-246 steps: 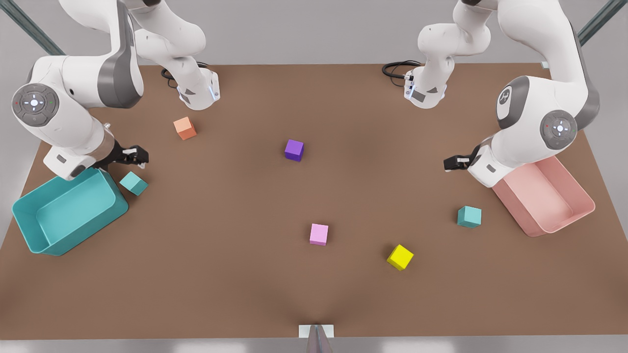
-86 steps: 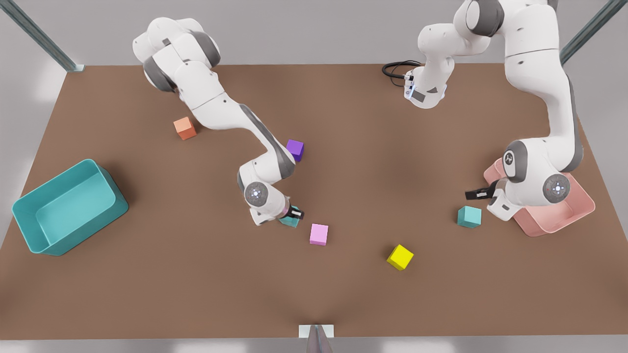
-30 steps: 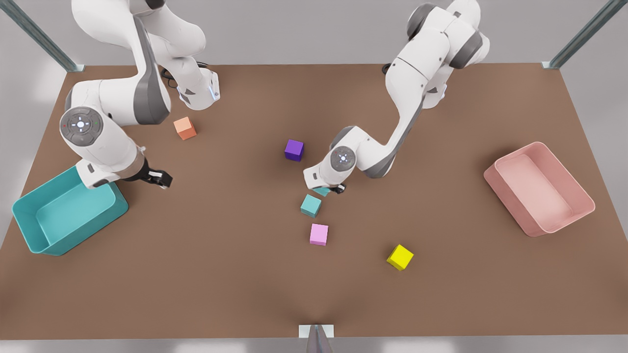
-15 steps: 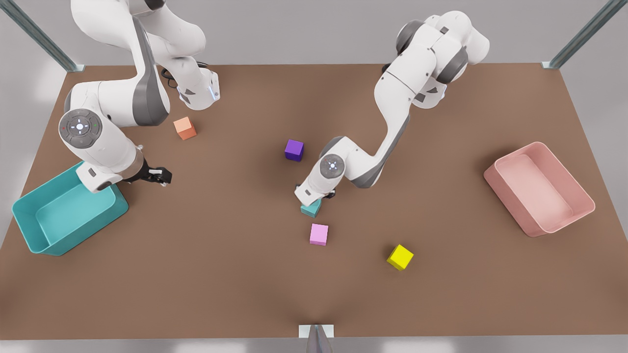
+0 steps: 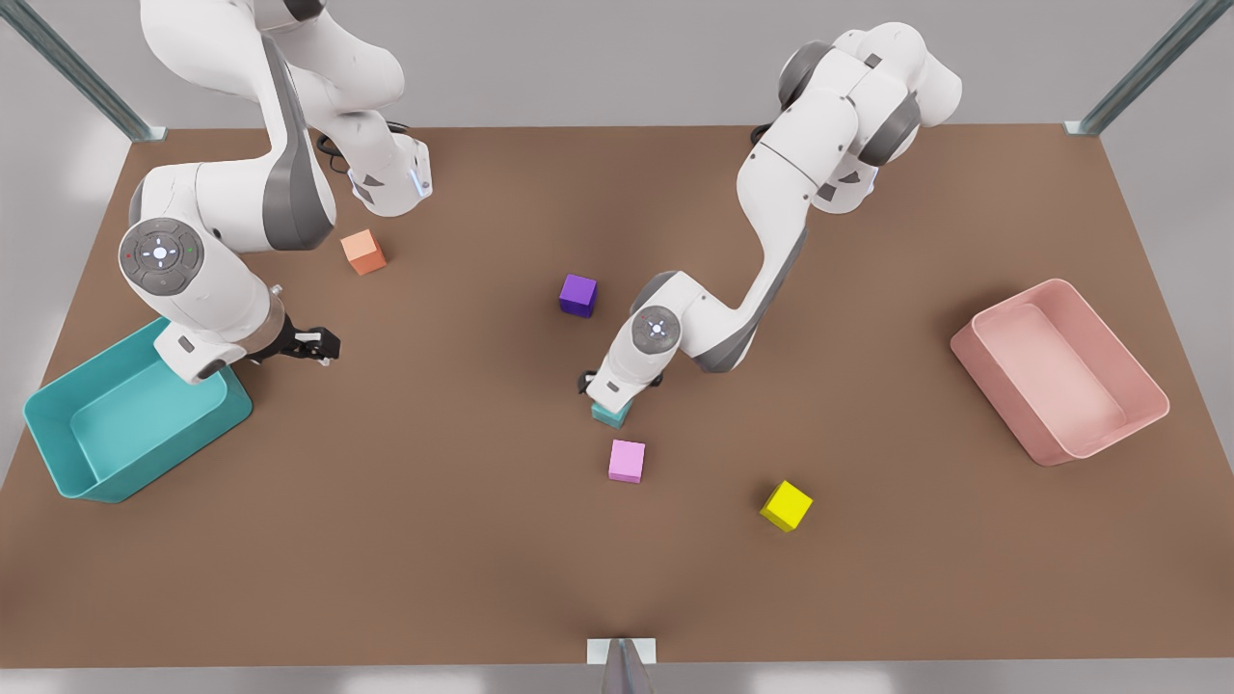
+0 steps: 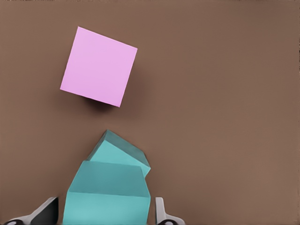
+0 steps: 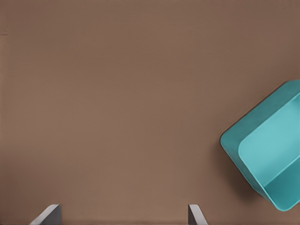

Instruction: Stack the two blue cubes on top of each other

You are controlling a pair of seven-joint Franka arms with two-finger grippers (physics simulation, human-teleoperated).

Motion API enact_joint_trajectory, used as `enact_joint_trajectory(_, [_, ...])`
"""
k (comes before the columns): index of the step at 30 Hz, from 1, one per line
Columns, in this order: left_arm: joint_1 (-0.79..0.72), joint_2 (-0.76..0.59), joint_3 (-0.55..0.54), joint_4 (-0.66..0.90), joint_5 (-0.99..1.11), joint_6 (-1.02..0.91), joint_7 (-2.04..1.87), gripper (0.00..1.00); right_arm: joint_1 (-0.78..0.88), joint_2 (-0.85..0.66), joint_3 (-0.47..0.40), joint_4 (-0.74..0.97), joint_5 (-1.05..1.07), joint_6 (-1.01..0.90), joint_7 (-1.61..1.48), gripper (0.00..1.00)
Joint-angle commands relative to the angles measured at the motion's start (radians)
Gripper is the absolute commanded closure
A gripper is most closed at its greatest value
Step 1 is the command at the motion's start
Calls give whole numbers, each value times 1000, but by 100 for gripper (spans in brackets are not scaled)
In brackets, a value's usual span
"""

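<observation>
My left gripper is down at the table's middle, open around one blue cube. That cube sits over the second blue cube, which is turned at an angle and pokes out beneath it. In the front view a teal corner of a blue cube shows under the gripper. A finger flanks the upper cube on each side. My right gripper waits open above bare table at the front view's left, by the teal bin.
A pink cube lies just in front of the stack. The yellow cube, purple cube and orange cube are scattered about. The teal bin sits at the left, the pink bin at the right.
My left gripper carried its blue cube over the other blue cube and came down onto it. The right arm has barely moved beside the teal bin.
</observation>
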Motion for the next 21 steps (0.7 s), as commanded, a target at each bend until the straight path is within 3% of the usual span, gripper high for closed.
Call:
enact_joint_trajectory(1, [1,-4,0,12,1,-5,-144,0,0,-1,0,1,1,0,-48,0])
enact_joint_trajectory(13, [73,-45,0,53,1,-18,-138,0,-1,-3,0,1,-1,0,-53,0])
enact_joint_trajectory(16, [211,-151,-6,58,6,-313,-104,0,-3,-7,-2,1,1,2,-94,0])
enact_joint_trajectory(19, [521,-320,-3,123,105,-832,572,0,-12,-10,-3,5,1,0,-99,0])
enact_joint_trajectory(21, [529,-350,1,227,199,-1027,729,0,-10,-9,-3,5,-2,-6,-89,0])
